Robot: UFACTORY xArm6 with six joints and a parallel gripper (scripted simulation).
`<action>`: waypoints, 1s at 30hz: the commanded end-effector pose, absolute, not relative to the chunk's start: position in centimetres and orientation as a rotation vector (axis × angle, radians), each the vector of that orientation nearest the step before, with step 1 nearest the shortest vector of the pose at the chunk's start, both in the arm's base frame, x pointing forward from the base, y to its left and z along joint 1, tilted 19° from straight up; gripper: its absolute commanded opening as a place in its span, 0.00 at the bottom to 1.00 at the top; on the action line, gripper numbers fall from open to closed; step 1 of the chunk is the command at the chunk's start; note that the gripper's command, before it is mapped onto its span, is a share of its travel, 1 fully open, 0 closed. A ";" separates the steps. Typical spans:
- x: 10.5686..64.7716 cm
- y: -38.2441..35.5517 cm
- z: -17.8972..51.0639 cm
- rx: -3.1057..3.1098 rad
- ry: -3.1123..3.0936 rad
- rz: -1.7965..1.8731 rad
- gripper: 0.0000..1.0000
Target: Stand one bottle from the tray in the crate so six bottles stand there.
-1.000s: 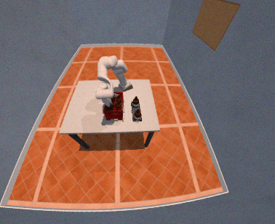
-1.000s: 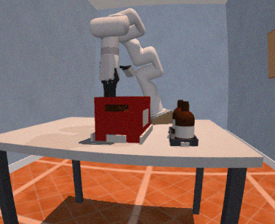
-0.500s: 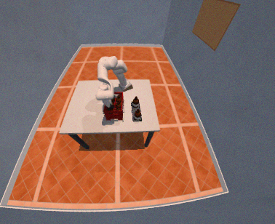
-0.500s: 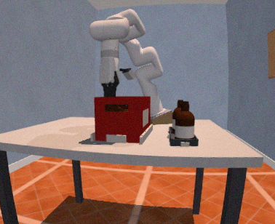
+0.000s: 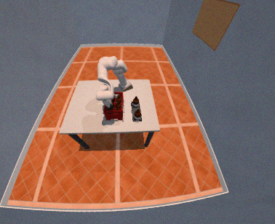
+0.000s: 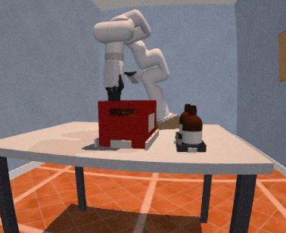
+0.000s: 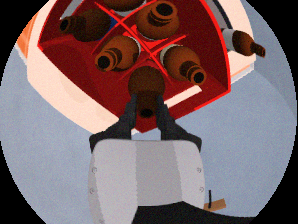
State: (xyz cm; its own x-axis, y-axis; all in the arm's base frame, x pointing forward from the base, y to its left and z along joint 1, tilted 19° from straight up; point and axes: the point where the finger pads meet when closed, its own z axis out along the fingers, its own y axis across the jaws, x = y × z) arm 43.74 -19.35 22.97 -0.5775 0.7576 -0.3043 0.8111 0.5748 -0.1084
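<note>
The red crate (image 5: 111,115) (image 6: 125,128) (image 7: 208,38) stands on the white table (image 5: 86,109) (image 6: 56,140). My gripper (image 6: 114,94) (image 7: 146,101) reaches down at the crate's top edge, over the cell nearest the wrist camera. It is shut on the neck of a brown bottle (image 7: 147,83), which is upright and sunk into that cell. Several other brown bottles, such as one in the middle (image 7: 160,19), fill the other cells. Two brown bottles (image 5: 135,102) (image 6: 192,126) (image 7: 246,43) stand upright on the dark tray (image 6: 190,147) to the right of the crate.
The arm's base stands at the back of the table behind the crate. A grey shadow (image 6: 91,147) lies at the crate's front left corner. A brown board (image 5: 215,22) hangs on the right wall.
</note>
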 end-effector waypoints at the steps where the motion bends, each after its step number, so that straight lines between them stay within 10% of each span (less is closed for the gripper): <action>1: 43.8 -19.3 23.1 1.306 2.580 -0.347 0.00; 30: 43.8 -19.5 22.8 1.306 2.580 -0.347 0.00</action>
State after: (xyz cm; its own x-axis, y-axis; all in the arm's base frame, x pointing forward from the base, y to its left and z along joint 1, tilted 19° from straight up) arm 43.76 -19.43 22.75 -0.5775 0.7576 -0.3042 0.8111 0.5747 -0.1085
